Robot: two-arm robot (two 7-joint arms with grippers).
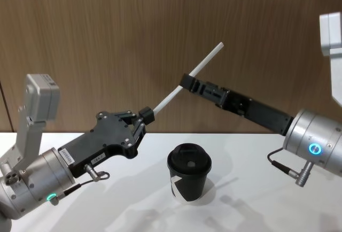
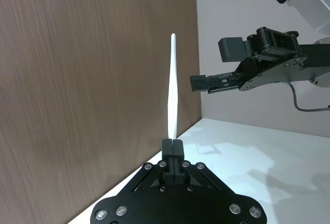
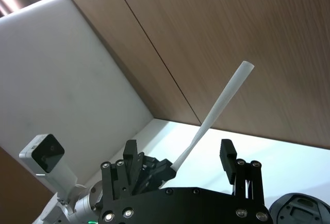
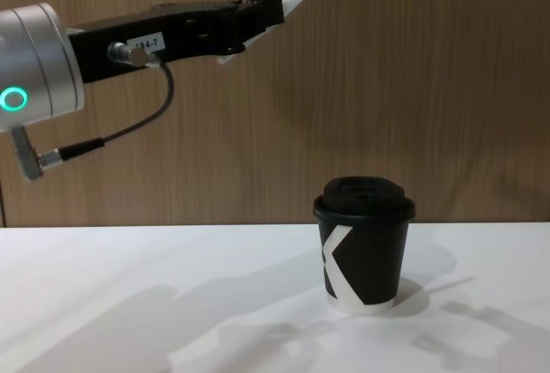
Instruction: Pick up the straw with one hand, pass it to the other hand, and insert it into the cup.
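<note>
The white straw (image 1: pixel 206 60) slants up in the air, its lower end clamped in my left gripper (image 1: pixel 145 117), which is shut on it above the table and left of the cup. In the left wrist view the straw (image 2: pixel 172 95) rises straight out of the closed fingertips (image 2: pixel 172 145). My right gripper (image 1: pixel 187 81) reaches in from the right at the straw's middle. It is open, and the straw (image 3: pixel 221 100) lines up between its spread fingers (image 3: pixel 226 149); no contact shows. The black lidded cup (image 1: pixel 188 178) stands upright on the table below both grippers.
A wood-panel wall (image 1: pixel 160 18) stands close behind the straw and both grippers. The white table (image 4: pixel 129 287) holds the cup (image 4: pixel 363 253) at its middle. A black cable (image 4: pixel 129 132) hangs under the left wrist.
</note>
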